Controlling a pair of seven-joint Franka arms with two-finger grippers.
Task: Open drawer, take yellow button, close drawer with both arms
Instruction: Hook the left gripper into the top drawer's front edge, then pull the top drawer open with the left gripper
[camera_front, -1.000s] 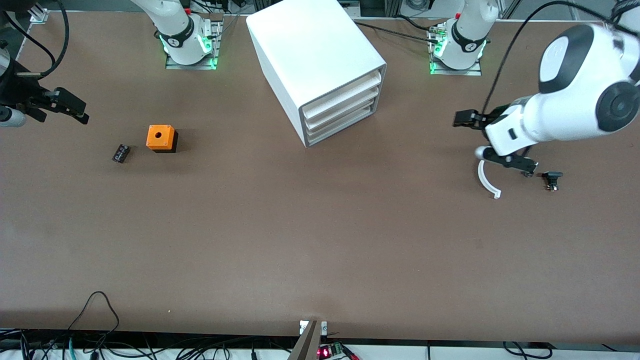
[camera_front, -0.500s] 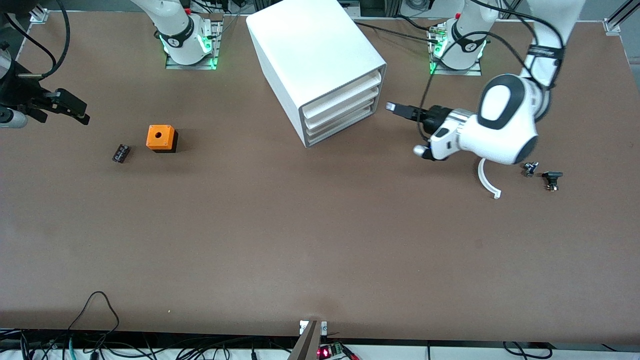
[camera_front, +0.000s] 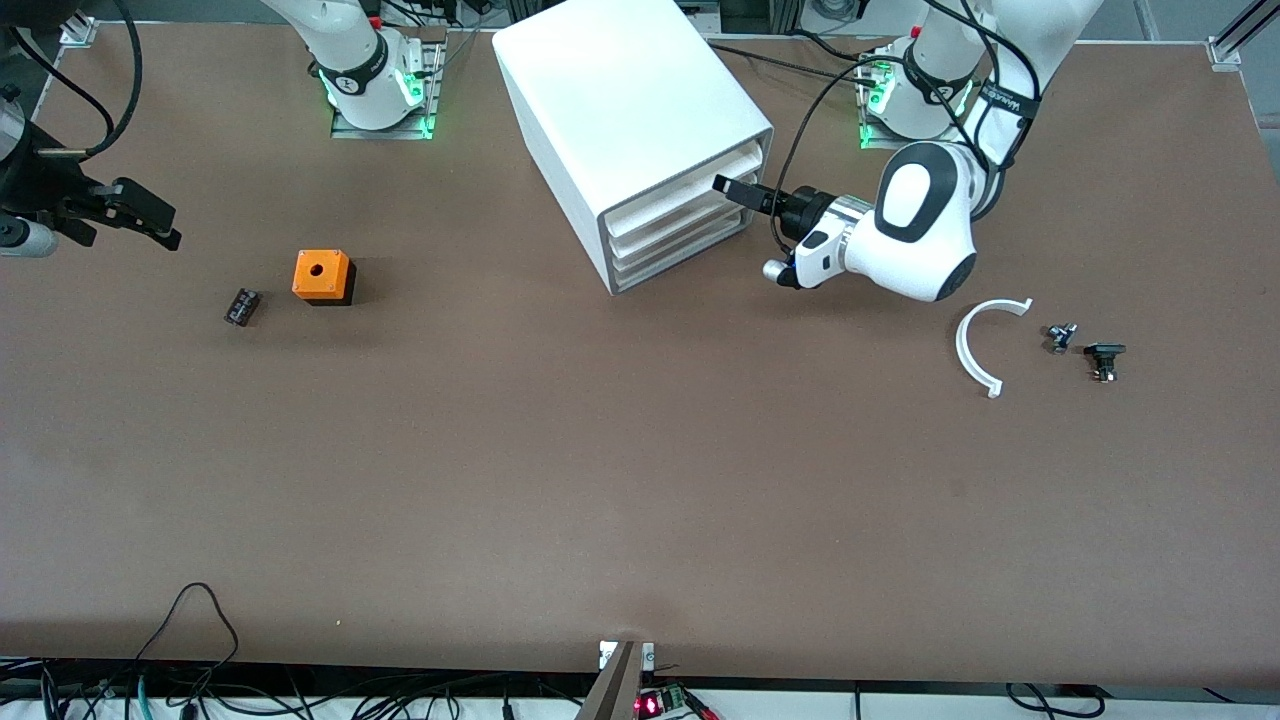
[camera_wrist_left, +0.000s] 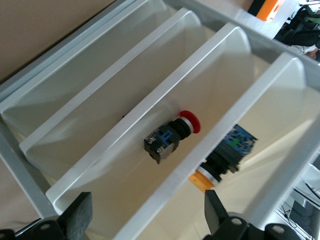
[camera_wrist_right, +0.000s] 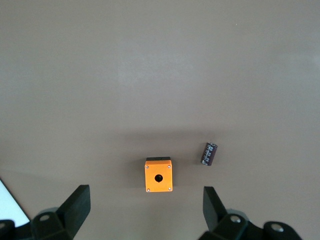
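The white cabinet (camera_front: 620, 90) stands at the table's robot side, all three drawers shut. The top drawer (camera_front: 700, 170) also shows in the left wrist view (camera_wrist_left: 280, 95). Through its front I see the button (camera_wrist_left: 224, 159), orange cap on a black-and-blue body, lying on its side. My left gripper (camera_front: 728, 187) is open and empty, level with the drawer fronts and just short of them; in the left wrist view (camera_wrist_left: 146, 220) its fingers (camera_wrist_left: 80, 215) straddle a drawer's front edge. My right gripper (camera_front: 150, 222) waits open and empty over the right arm's end of the table; it also shows in the right wrist view (camera_wrist_right: 144, 210).
A red-capped button (camera_wrist_left: 172, 136) lies in the middle drawer. An orange cube with a hole (camera_front: 322, 275) and a black ribbed block (camera_front: 241, 306) sit toward the right arm's end. A white curved strip (camera_front: 975, 345) and small black parts (camera_front: 1104, 360) lie toward the left arm's end.
The left arm has swung from its own end of the table to the cabinet, bringing its open gripper up to the drawer fronts. The right arm has not moved.
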